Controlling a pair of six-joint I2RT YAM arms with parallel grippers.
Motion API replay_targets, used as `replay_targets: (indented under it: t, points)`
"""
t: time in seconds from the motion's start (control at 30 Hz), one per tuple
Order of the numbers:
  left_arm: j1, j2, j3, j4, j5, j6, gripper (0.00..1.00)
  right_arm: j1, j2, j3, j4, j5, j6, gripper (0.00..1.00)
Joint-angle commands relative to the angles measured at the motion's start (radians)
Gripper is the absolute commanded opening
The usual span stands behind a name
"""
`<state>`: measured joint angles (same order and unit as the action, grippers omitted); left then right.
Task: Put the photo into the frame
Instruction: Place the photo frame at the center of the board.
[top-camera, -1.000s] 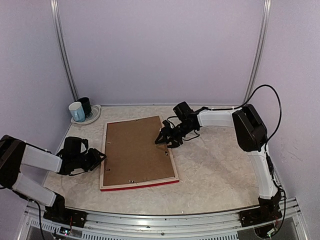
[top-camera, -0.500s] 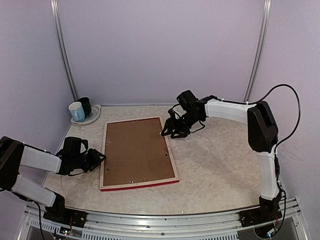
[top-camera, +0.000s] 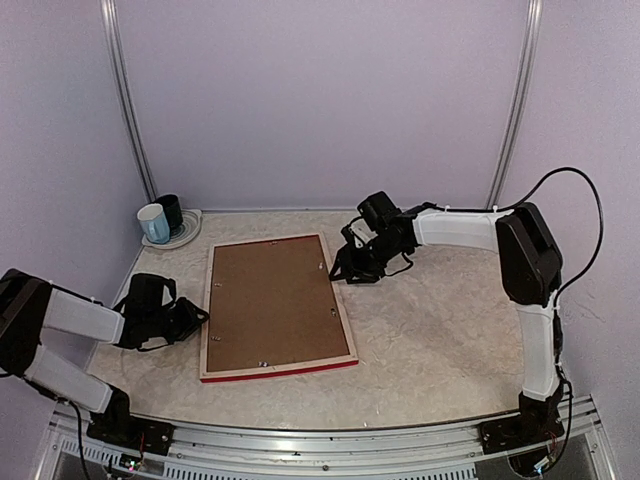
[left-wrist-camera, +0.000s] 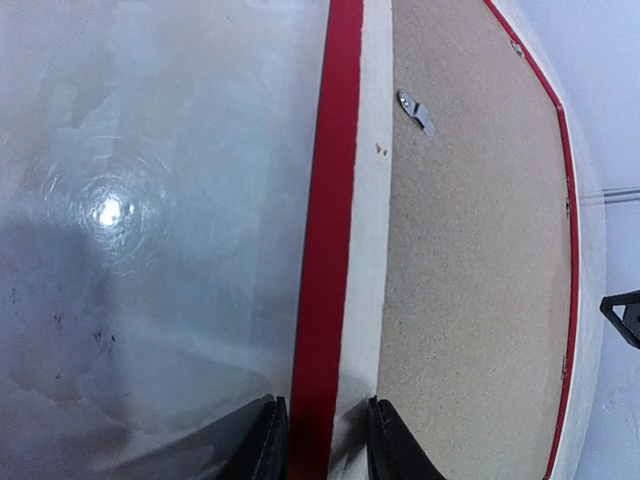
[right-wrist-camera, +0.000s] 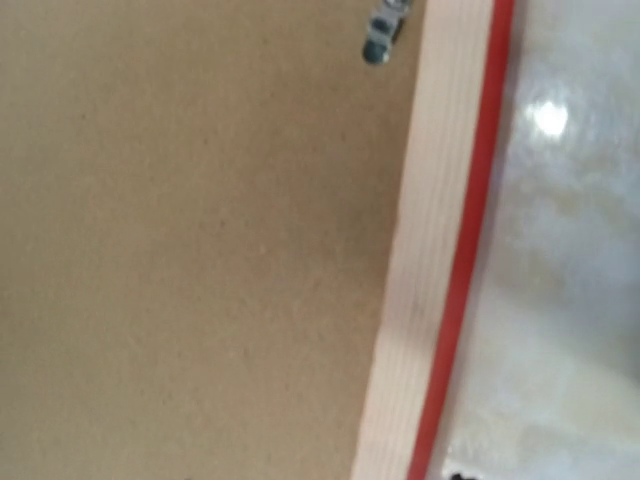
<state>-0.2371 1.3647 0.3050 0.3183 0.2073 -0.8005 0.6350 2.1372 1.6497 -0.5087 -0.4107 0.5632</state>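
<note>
The frame (top-camera: 280, 368) lies face down on the pale marbled surface (top-camera: 430, 340), left of centre in the top view. Only a thin red strip shows along its lower, left and right edges, with pale wood rails inside that. A plain brown backing board (top-camera: 275, 300) fills it and faces up.

The right arm (top-camera: 520, 260) reaches in from the right side of the view toward the frame's upper right corner. The left arm (top-camera: 70, 320) lies low across the lower left.

The left fingers (left-wrist-camera: 268, 445) stand apart at the frame's left rail. In the left wrist view one tip sits on the surface just outside the red strip and the other at the inner side of the pale wood. Whether they press the rail cannot be told.

The right fingers (top-camera: 340, 272) hang just beside the frame's right rail near its top. The right wrist view shows only board, rail and red edge, so I cannot tell how they stand.

In the upper left a light mug (top-camera: 153, 223) and a dark mug (top-camera: 170, 212) sit together on a saucer (top-camera: 187, 236), well apart from the frame.

A small metal clip (left-wrist-camera: 417, 112) lies on the backing board close to the rail.
</note>
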Motion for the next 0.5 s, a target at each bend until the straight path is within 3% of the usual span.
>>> replay_targets:
  t: [0.0,0.47]
  points:
    - [0.0,0.063,0.005,-0.03,-0.022,0.017,0.27,0.007,0.029,0.009,0.056,0.028,-0.024,0.53]
    - [-0.033,0.139,0.028,-0.014,-0.032,0.023,0.28,0.001,0.128,0.066,0.047,0.065,-0.046,0.5]
